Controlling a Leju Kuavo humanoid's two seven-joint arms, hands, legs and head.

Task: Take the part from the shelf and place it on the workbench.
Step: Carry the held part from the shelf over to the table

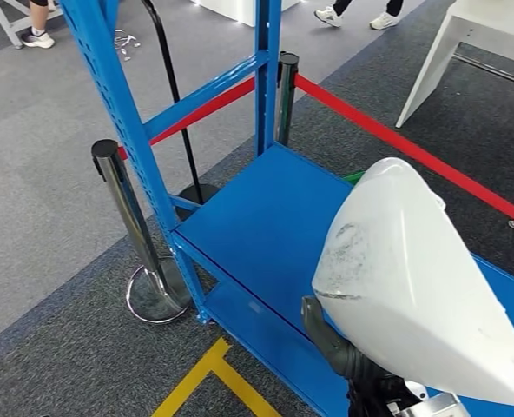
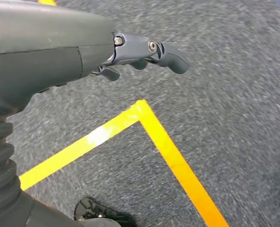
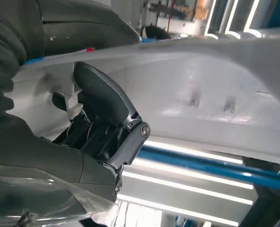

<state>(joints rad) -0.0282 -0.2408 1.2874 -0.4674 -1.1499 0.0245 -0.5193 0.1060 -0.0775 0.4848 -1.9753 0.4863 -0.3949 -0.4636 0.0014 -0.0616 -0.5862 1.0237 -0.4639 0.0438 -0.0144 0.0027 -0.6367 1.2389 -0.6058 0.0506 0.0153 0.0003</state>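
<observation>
While the right hand [image 1: 356, 365] grips the big white shell part [image 1: 411, 278] from beneath at five o'clock and the left hand [image 2: 145, 52] hangs empty, fingers loosely apart, the part could tip and clip the blue shelf [image 1: 267, 226].

even indoor light; glare on the white part [image 1: 411, 278]; carpet [image 2: 220, 71] motion-blurred; ceiling strip lights [image 3: 188, 182] overexposed

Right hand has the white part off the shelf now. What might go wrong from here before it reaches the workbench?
1. The white part is large and smooth, and the right hand grips it only at one edge, from below; it may tip or slip.
2. The part blocks much of the head view, so the blue upright, red belt and chrome post nearby could be clipped when turning.
3. The left hand hangs over the floor, giving no support.
</observation>
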